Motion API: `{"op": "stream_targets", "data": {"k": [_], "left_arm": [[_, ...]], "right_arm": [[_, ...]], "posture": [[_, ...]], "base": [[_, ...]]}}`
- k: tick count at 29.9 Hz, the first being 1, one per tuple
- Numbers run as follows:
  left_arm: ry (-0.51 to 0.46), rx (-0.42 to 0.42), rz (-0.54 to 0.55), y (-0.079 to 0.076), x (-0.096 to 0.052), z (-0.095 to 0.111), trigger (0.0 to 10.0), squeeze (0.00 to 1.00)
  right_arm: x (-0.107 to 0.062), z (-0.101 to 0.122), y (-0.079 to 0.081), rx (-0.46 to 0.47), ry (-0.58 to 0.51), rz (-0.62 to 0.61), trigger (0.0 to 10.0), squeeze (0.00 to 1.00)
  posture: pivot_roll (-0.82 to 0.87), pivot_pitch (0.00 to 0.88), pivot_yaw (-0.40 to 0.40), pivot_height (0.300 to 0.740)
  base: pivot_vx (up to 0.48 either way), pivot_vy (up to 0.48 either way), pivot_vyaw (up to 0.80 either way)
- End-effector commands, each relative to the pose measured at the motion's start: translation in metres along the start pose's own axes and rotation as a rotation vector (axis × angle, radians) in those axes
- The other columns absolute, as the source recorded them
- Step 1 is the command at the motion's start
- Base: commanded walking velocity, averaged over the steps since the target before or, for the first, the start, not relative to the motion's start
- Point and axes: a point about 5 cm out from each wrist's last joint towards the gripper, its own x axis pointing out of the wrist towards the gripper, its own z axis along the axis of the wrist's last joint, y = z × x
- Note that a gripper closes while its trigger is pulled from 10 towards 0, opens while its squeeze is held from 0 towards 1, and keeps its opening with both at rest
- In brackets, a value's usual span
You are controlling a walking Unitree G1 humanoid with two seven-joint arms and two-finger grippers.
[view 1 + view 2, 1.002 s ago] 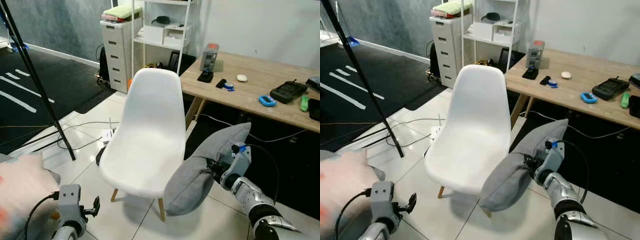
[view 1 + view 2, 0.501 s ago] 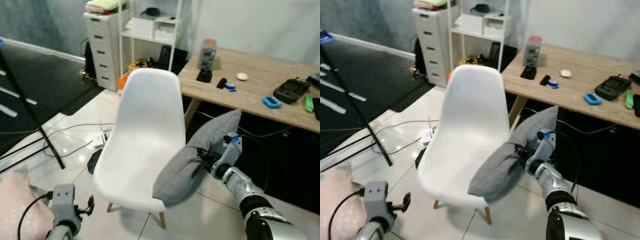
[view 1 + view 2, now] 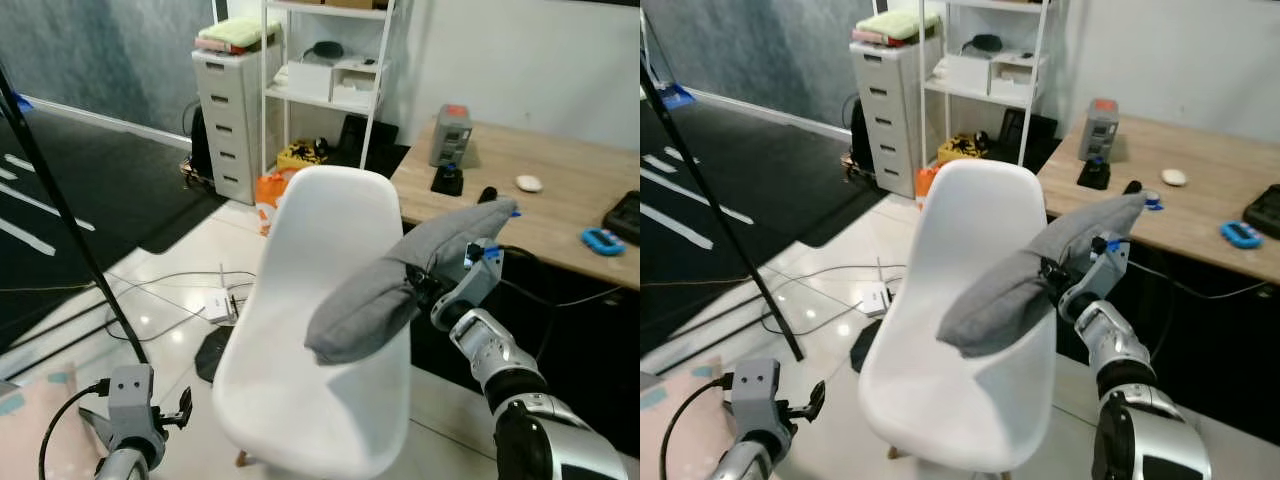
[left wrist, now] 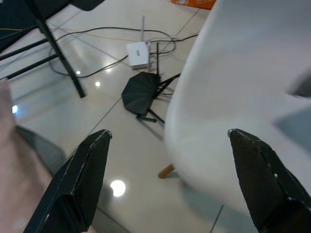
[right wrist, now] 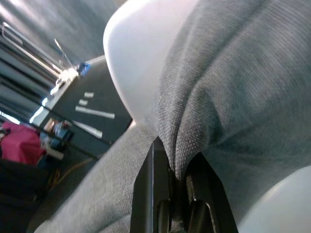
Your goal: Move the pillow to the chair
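R gripper is clamped on the pillow; R wrist view shows both fingers pinched tight into a fold of the grey fabric, so the grip is on a bunched ridge, not the full thickness. Judged adequate for a light, soft load; a pinch this narrow could slip if the pillow snags.

Pillow is held in the air over the chair, slanting: upper corner near the R wrist, lower end drooping over the seat, in front of the backrest. No contact w/ the seat visible; it hangs above it. Droop is consistent w/ a limp cushion held from one side only.

R arm reaches in from the desk side, across the chair's edge. Approach looks chosen to clear the backrest and put the pillow's mass over the seat bowl.

L gripper hangs low beside the chair, jaws wide apart, holding nothing. Idle. L wrist view looks past the fingers to the seat edge, a chair leg and cables on the tile floor.

Step in hand, by judgement: positioning for release. Next needs lowering until the pillow rests on the seat, then opening. Risk: released too high or off-centre, the pillow may slide off the curved seat front.
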Motion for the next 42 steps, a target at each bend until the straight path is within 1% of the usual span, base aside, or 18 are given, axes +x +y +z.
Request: {"op": "stream_targets", "data": {"k": [1, 2, 3, 5, 7, 10, 16, 22, 25, 29, 31, 35, 36, 38, 39, 40, 41, 42], "left_arm": [[0.022, -0.008, 0.012, 0.003, -0.003, -0.006, 10.0, 0.0], [0.021, -0.009, 0.009, 0.003, -0.003, -0.006, 10.0, 0.0], [0.021, -0.009, 0.009, 0.003, -0.003, -0.006, 10.0, 0.0], [0.02, -0.006, 0.012, 0.005, -0.003, -0.005, 10.0, 0.0], [0.02, -0.004, 0.016, 0.007, -0.004, -0.004, 10.0, 0.0], [0.023, 0.001, 0.023, 0.01, -0.006, -0.005, 10.0, 0.0], [0.021, -0.004, 0.023, 0.011, -0.008, -0.006, 10.0, 0.0], [0.009, 0.004, 0.031, 0.021, -0.014, -0.005, 10.0, 0.0], [0.012, 0.017, 0.039, 0.027, -0.019, -0.005, 10.0, 0.0], [0.014, 0.032, 0.037, 0.033, -0.023, -0.004, 10.0, 0.0], [0.013, 0.039, 0.034, 0.034, -0.024, -0.002, 10.0, 0.0], [0.012, 0.041, 0.033, 0.034, -0.025, -0.002, 10.0, 0.0], [0.01, 0.044, 0.03, 0.036, -0.026, 0.0, 10.0, 0.0], [0.01, 0.045, 0.029, 0.036, -0.027, 0.001, 10.0, 0.0], [0.019, 0.057, 0.026, 0.04, -0.03, 0.001, 10.0, 0.0], [0.024, 0.062, 0.025, 0.041, -0.031, 0.001, 10.0, 0.0], [0.024, 0.062, 0.025, 0.041, -0.031, 0.001, 10.0, 0.0], [0.027, 0.065, 0.025, 0.043, -0.033, 0.002, 10.0, 0.0]], "right_arm": [[0.01, 0.006, 0.018, -0.005, -0.004, 0.071, 10.0, 0.0], [0.01, -0.01, 0.017, -0.039, 0.096, 0.046, 10.0, 0.0], [0.01, -0.01, 0.017, -0.039, 0.096, 0.046, 10.0, 0.0], [0.008, -0.023, 0.014, -0.116, 0.17, 0.014, 10.0, 0.0], [0.007, -0.026, 0.011, -0.086, 0.188, -0.008, 10.0, 0.0], [0.003, -0.03, 0.005, -0.006, 0.199, -0.05, 10.0, 0.0], [-0.003, -0.033, -0.007, -0.033, 0.222, -0.125, 10.0, 0.0], [-0.004, -0.027, -0.01, -0.029, 0.191, -0.135, 10.0, 0.0], [-0.005, -0.026, -0.014, -0.052, 0.156, -0.189, 10.0, 0.0], [-0.012, -0.034, -0.024, -0.111, 0.158, -0.292, 10.0, 0.0], [-0.016, -0.032, -0.031, -0.089, 0.136, -0.33, 10.0, 0.0], [-0.017, -0.032, -0.033, -0.078, 0.127, -0.343, 10.0, 0.0], [-0.018, -0.025, -0.036, -0.06, 0.099, -0.351, 10.0, 0.0], [-0.019, -0.024, -0.037, -0.056, 0.091, -0.354, 10.0, 0.0], [-0.019, -0.01, -0.04, -0.039, 0.03, -0.369, 10.0, 0.0], [-0.019, -0.003, -0.041, -0.039, -0.002, -0.375, 10.0, 0.0], [-0.019, -0.003, -0.041, -0.039, -0.002, -0.375, 10.0, 0.0], [-0.019, 0.007, -0.041, -0.039, -0.049, -0.385, 10.0, 0.0]], "posture": [[-0.23, 0.029, -0.018, 0.74], [-0.22, 0.03, -0.02, 0.74], [-0.22, 0.03, -0.02, 0.74], [-0.22, 0.031, -0.02, 0.74], [-0.21, 0.035, -0.018, 0.74], [-0.21, 0.041, -0.018, 0.73], [-0.19, 0.056, -0.023, 0.71], [-0.16, 0.058, -0.023, 0.68], [-0.14, 0.063, -0.01, 0.665], [-0.13, 0.071, -0.002, 0.64], [-0.11, 0.081, 0.005, 0.63], [-0.11, 0.081, 0.005, 0.62], [-0.1, 0.094, 0.017, 0.61], [-0.1, 0.094, 0.017, 0.605], [-0.09, 0.104, 0.03, 0.595], [-0.09, 0.109, 0.035, 0.59], [-0.09, 0.109, 0.035, 0.59], [-0.09, 0.113, 0.038, 0.58]], "base": [[0.0, 0.0, 0.0], [0.0, 0.0, 0.0], [0.0, 0.0, 0.0], [0.0, 0.0, 0.0], [0.0, 0.0, 0.0], [0.0, 0.0, 0.0], [0.0, 0.0, 0.0], [0.0, 0.0, 0.0], [0.0, 0.0, 0.0], [0.0, 0.0, 0.0], [0.0, 0.0, 0.0], [0.0, 0.0, 0.0], [0.0, 0.0, 0.0], [0.0, 0.0, 0.0], [0.0, 0.0, 0.0], [0.0, 0.0, 0.0], [0.0, 0.0, 0.0], [0.0, 0.0, 0.0]]}}
